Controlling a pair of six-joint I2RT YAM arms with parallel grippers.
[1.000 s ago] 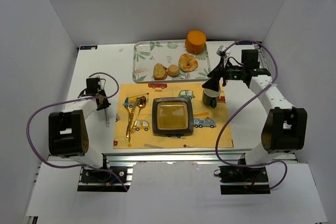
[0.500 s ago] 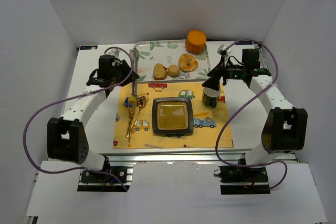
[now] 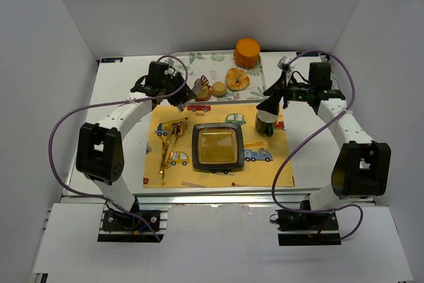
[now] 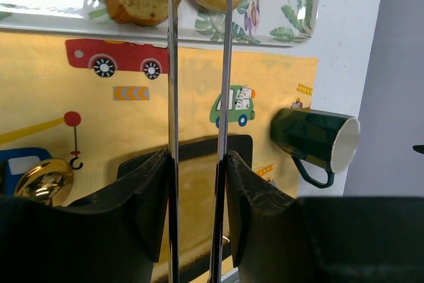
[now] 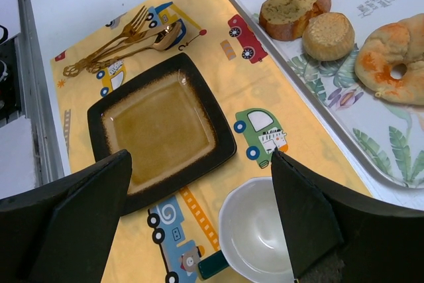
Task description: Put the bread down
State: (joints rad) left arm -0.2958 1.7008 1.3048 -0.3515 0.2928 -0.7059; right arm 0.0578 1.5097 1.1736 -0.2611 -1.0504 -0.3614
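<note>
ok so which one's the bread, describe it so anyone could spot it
Three baked pieces lie in a row on the leaf-print tray at the far edge of the table. The bread is the middle one: a small round bun, smaller than the toast slice and the ringed bagel flanking it.
</note>
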